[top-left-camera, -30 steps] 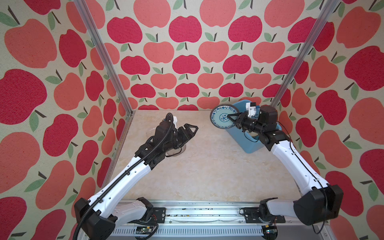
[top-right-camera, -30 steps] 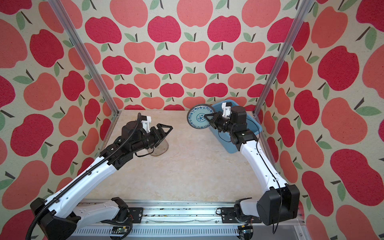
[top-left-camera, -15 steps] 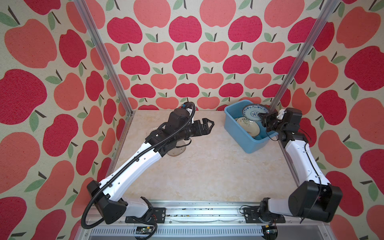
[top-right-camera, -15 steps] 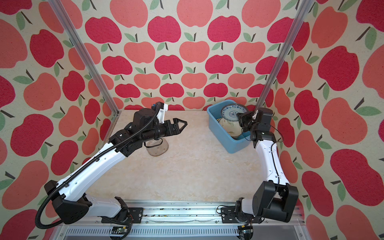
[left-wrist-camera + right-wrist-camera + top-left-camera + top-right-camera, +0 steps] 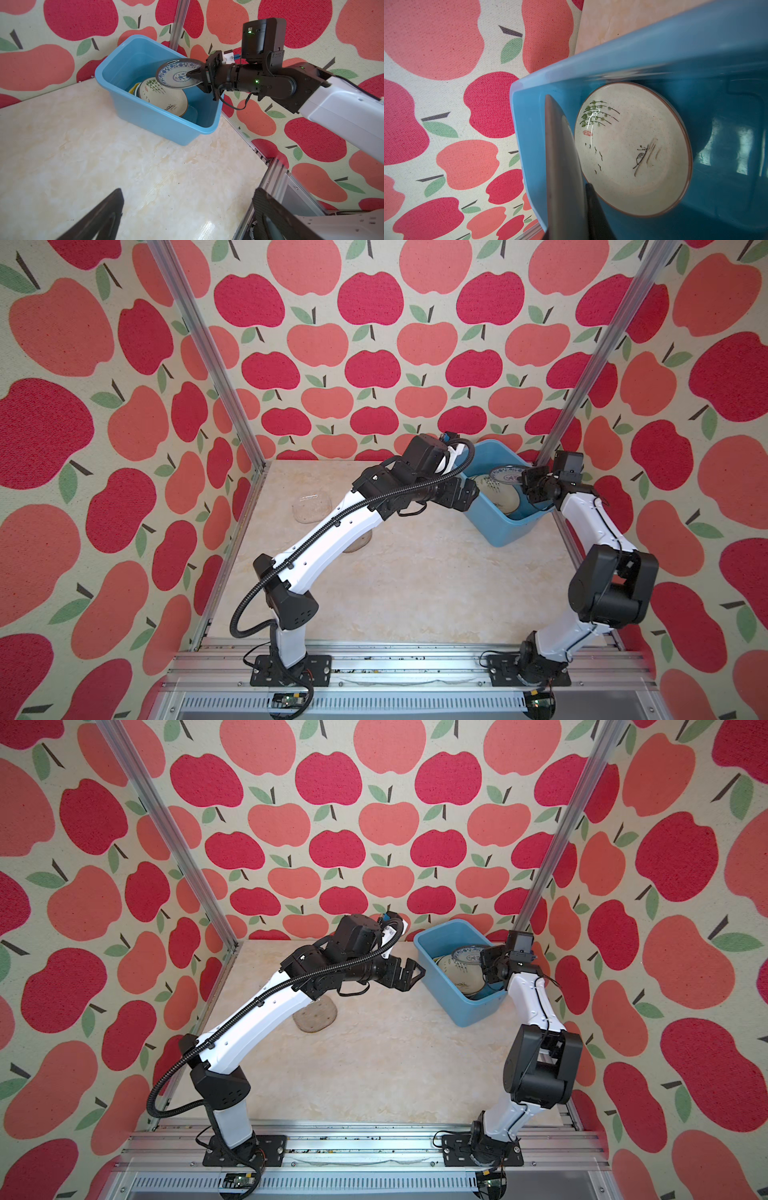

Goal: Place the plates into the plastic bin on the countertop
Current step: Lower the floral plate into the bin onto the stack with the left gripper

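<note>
The right claw (image 5: 192, 75) is pinching the small blue-patterned plate (image 5: 174, 74) and holding it over the blue bin (image 5: 158, 122). The cream plate (image 5: 166, 99) is lying inside the bin. The left claw (image 5: 410, 973) is hanging spread wide beside the bin, above the worktop (image 5: 415, 580)

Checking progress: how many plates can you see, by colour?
Glass plates: 2
Blue-patterned plate: 1
Cream plate: 1
Yellow plate, edge only: 1
Total: 5 seen; others may lie hidden in the bin.
</note>
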Available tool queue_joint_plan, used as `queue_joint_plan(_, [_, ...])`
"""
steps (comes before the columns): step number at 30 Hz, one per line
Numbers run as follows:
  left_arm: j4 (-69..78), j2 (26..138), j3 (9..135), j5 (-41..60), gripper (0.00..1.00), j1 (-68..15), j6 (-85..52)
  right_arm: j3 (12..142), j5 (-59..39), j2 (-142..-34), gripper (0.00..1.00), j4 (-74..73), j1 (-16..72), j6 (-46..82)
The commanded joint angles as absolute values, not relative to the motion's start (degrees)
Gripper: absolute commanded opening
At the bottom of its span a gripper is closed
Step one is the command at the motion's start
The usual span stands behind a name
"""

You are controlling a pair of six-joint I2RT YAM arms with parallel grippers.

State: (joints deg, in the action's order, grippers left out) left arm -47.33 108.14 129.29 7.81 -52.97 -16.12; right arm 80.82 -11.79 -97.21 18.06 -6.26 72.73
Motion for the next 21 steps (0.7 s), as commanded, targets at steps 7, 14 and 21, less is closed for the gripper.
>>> queue_joint_plan(7, [-58.63, 117.29, 144.22, 5.61, 0.99, -56.42, -10.40, 82.54, -9.36, -101.93, 0.08, 21.99, -3.99, 74.37])
queue_joint_plan(14, [-59.22, 117.59, 144.40, 5.36, 0.99, -57.00, -11.43, 84.21, -9.73, -104.94, 0.09, 22.37, -3.78, 74.15])
queue_joint_plan(21, [-59.34, 116.63, 143.46, 2.95, 0.99, -57.30, -10.81, 86.01, -9.95, -107.79, 0.16, 24.07, -3.70, 74.28])
